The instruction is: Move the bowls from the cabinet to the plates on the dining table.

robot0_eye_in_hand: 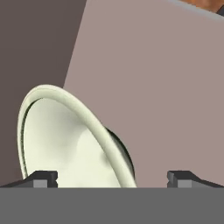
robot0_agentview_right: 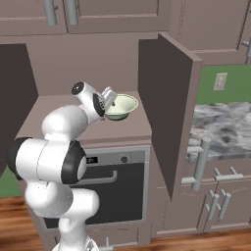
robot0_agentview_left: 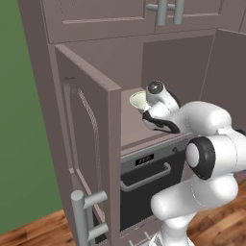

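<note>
In the left base view we see the cabinet (robot0_agentview_left: 86, 125) standing open, its near door swung toward us with a grey bar handle (robot0_agentview_left: 80, 214) at the lower edge. Inside, a mauve-brown shelf (robot0_agentview_left: 132, 127) runs above a dark oven front (robot0_agentview_left: 149, 185) with a curved handle. The pale cream-green bowl (robot0_agentview_left: 138, 100) sits on that shelf, partly hidden behind the arm's wrist. A green wall (robot0_agentview_left: 21, 144) lies to the left, with a wood floor (robot0_agentview_left: 29, 233) below.

In the right base view we see the same bowl (robot0_agentview_right: 121, 106) on the shelf (robot0_agentview_right: 117, 130), with the hand (robot0_agentview_right: 109, 99) right at its near rim. The right-hand door (robot0_agentview_right: 164, 117) stands open, and beyond it a grey-and-white veined marble surface (robot0_agentview_right: 220, 125) stretches over lower drawers, backed by a green wall with an outlet (robot0_agentview_right: 219, 81).

In the hand view we see the bowl (robot0_eye_in_hand: 65, 140) tilted in the picture, its rim (robot0_eye_in_hand: 98, 127) passing between the two dark fingertips (robot0_eye_in_hand: 41, 178). The hand (robot0_eye_in_hand: 111, 179) is spread wide, one finger on each side of the rim, and it grips nothing. The flat cabinet panels fill the background.
</note>
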Robot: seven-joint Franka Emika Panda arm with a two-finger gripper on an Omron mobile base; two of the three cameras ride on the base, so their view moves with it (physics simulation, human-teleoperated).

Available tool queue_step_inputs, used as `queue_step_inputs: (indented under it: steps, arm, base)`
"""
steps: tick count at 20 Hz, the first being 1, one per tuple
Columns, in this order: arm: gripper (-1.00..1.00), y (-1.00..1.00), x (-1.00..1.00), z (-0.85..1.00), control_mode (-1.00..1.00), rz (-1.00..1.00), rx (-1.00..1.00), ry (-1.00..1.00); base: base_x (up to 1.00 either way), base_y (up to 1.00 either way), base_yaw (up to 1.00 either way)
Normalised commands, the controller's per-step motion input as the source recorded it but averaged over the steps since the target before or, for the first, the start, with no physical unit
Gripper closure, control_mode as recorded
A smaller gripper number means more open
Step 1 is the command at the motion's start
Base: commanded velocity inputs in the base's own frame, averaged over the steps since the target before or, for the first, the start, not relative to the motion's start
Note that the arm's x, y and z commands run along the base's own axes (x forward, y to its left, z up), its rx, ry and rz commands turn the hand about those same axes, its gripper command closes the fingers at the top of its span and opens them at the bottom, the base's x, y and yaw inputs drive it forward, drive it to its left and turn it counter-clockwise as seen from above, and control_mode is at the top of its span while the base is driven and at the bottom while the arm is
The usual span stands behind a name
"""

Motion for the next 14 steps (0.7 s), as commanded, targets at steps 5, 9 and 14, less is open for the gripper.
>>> queue_step_inputs:
  steps: [5, 9, 14]
  arm:
    - [-1.00, 0.00, 0.26, -0.09, -1.00, 0.02, -0.02, 0.00]
    - [-1.00, 0.00, 0.18, -0.24, -1.00, 0.03, 0.00, 0.00]
    - [-1.00, 0.00, 0.10, -0.65, -1.00, 0.04, 0.00, 0.00]
  base:
    - [0.00, 0.00, 0.00]
    - [0.00, 0.00, 0.00]
    - [0.00, 0.00, 0.00]
